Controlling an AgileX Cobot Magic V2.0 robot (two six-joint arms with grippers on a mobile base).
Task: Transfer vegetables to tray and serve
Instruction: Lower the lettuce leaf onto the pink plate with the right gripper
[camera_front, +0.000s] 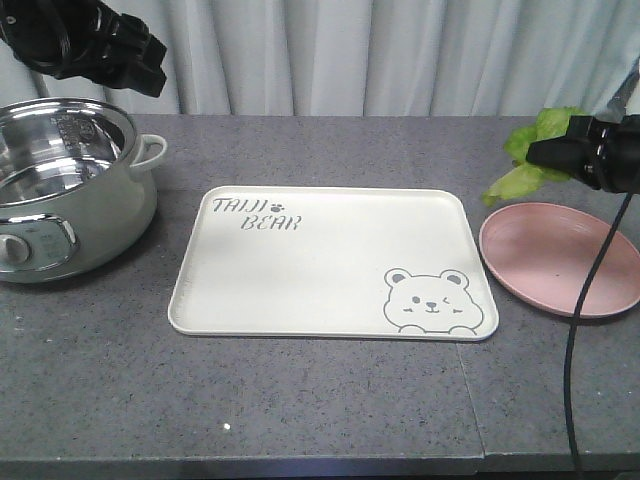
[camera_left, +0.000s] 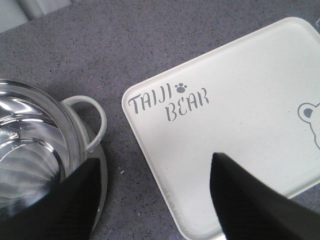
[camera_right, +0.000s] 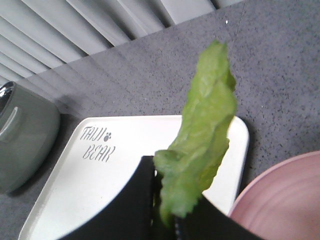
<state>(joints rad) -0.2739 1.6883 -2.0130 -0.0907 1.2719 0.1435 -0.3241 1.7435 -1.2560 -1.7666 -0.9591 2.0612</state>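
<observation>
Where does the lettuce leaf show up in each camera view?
Front view: lettuce leaf at far right, held in the right tool, above the pink plate in the picture.
Left wrist view: not in it.
Right wrist view: the leaf fills the centre.
Shared landmark: TAIJI BEAR lettering on the tray.

Tray (camera_front: 330, 262) btwn pot (camera_front: 90, 215) (left) & plate (camera_front: 560, 258).
</observation>
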